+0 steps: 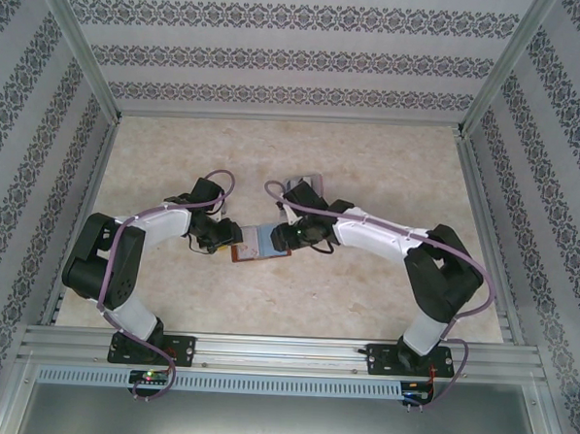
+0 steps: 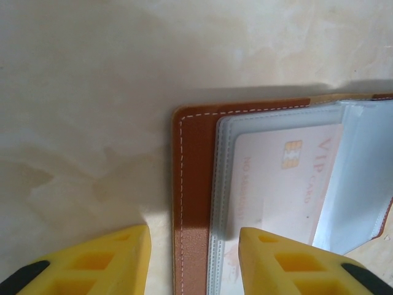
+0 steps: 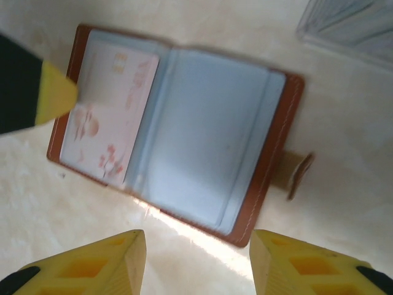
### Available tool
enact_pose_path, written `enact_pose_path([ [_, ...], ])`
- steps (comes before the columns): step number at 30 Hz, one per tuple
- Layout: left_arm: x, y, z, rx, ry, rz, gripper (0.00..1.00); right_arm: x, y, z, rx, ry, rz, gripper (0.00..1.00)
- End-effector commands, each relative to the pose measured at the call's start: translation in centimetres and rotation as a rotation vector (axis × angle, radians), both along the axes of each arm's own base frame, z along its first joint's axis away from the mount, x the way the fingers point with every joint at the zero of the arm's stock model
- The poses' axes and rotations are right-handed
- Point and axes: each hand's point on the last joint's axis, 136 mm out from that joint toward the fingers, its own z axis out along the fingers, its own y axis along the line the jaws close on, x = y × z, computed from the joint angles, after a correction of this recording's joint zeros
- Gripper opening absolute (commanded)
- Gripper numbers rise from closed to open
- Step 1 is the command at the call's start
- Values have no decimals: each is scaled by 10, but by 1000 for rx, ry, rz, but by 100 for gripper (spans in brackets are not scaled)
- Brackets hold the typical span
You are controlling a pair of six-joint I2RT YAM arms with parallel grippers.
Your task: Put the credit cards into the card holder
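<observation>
The brown card holder [image 1: 261, 245] lies open on the table between both arms. Its left sleeve holds a pale pink credit card [image 2: 276, 184] with a gold chip, also seen from the right wrist as the card [image 3: 110, 117]. The right sleeve [image 3: 209, 141] is bare grey-blue, with the clasp tab [image 3: 301, 172] sticking out beside it. My left gripper [image 2: 194, 264] is open and straddles the holder's brown stitched edge [image 2: 193, 160], one finger over the table and one over the sleeve. My right gripper [image 3: 198, 264] is open above bare table just short of the holder's near edge, holding nothing.
A clear plastic box lies behind the right arm, seen at the top right corner from the right wrist [image 3: 353, 24]. Patterned walls and a metal frame [image 1: 84, 60] enclose the table. The left gripper's yellow fingertip [image 3: 55, 95] rests at the holder's left page.
</observation>
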Motion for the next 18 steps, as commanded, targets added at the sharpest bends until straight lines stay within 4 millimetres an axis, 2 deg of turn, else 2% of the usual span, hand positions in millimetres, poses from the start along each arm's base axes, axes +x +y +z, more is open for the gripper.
enact_pose_path([
  [1, 1, 7, -2, 35, -5, -19, 44, 1, -4, 4, -23, -59, -58, 52],
  [7, 4, 12, 5, 19, -28, -6, 45, 10, 21, -18, -22, -29, -96, 56],
  [11, 3, 15, 2, -1, -16, 4, 45, 14, 26, -29, -34, -22, -117, 56],
  [18, 1, 8, -5, -55, 8, 5, 44, 16, 26, -37, -92, -40, -110, 51],
])
